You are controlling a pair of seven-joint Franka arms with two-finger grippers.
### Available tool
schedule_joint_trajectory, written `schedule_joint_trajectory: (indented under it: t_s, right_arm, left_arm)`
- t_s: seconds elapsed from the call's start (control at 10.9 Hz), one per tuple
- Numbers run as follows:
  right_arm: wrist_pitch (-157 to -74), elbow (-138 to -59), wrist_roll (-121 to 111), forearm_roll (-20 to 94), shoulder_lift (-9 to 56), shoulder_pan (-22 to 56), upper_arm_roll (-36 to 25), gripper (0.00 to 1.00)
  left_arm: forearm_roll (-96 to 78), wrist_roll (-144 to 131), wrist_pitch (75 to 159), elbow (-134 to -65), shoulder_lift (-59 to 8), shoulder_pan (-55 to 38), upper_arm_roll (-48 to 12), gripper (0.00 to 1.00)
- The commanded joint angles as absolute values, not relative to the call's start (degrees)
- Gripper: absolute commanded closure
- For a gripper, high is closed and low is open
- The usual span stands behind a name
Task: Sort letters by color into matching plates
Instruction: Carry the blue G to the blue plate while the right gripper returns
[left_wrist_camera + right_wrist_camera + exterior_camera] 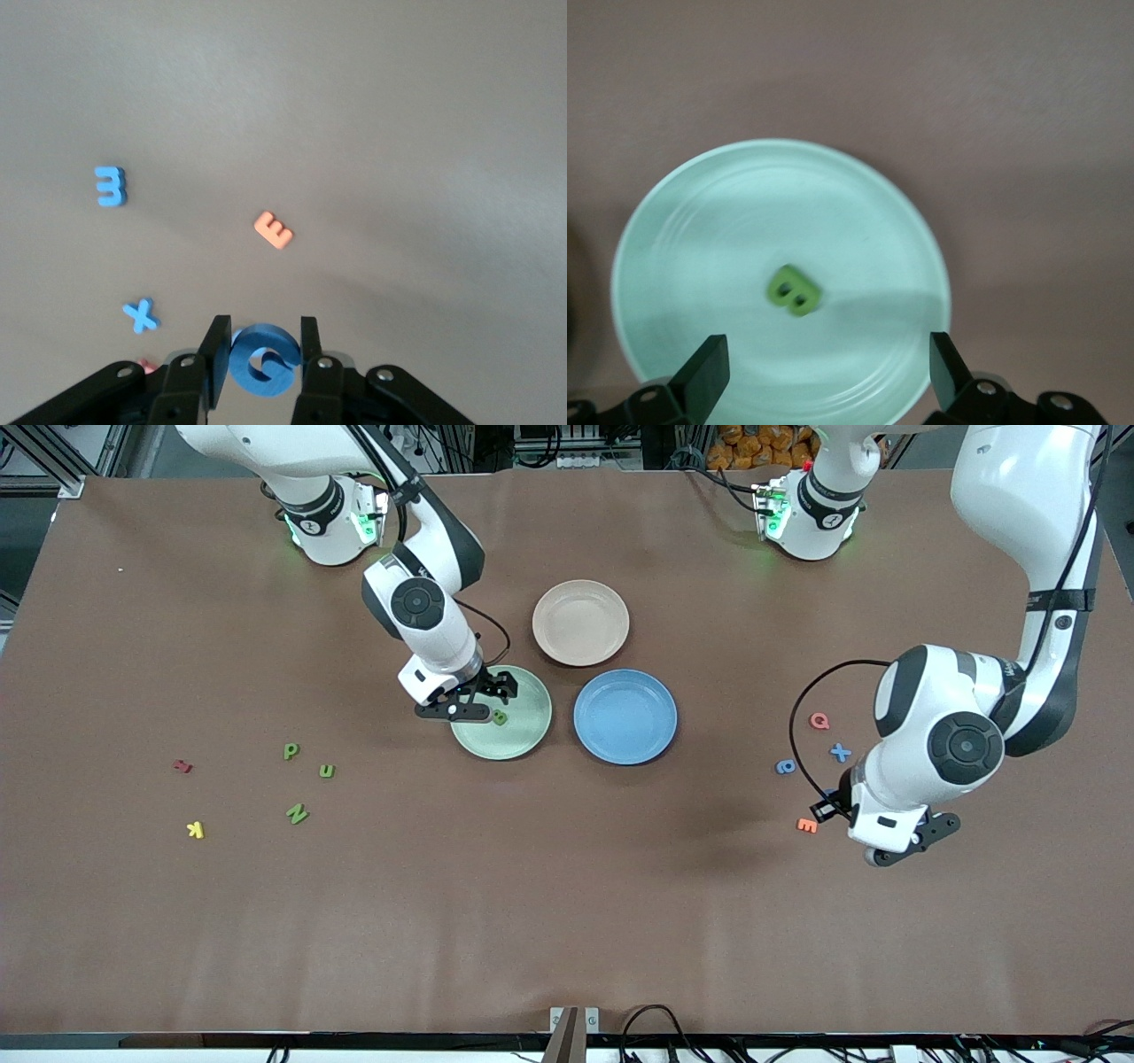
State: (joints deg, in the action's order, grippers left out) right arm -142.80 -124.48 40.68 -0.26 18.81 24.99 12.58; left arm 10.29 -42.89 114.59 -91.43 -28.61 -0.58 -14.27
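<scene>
Right tool [824, 376] hangs wide open over the pale green plate [523, 731], a green B [795, 290] lying free near the plate's middle. Left tool [259, 365] is up over bare bench [567, 921], pinching a blue letter [262, 359]; only its wrist view shows that grip. Blue plate [625, 716] sits just beside the green one.
</scene>
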Motion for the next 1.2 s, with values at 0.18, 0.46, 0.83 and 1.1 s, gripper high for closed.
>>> schedule_joint_trajectory:
  t_s: [0.18, 0.46, 0.83, 1.1]
  right_arm:
    - [-140.0, -125.0, 21.0, -4.7, 16.1, 14.3, 12.5, 0.0]
    - [-139.7, -125.3, 13.9, -4.8, 16.1, 5.8, 12.6, 0.0]
    - [-139.7, -126.0, 8.5, -4.8, 16.0, -5.4, 12.7, 0.0]
    - [-140.3, -128.0, 3.8, -4.9, 16.1, -10.3, 12.7, 0.0]
  left_arm:
    - [11.0, -49.2, 111.3, -92.3, -25.7, -0.4, -18.7, 1.0]
    - [11.1, -53.2, 110.1, -92.3, -24.7, -0.4, -21.8, 1.0]
    - [11.5, -61.0, 107.6, -92.6, -25.0, -2.4, -25.7, 1.0]
    - [11.5, -67.7, 107.6, -92.5, -26.4, -7.3, -25.6, 1.0]
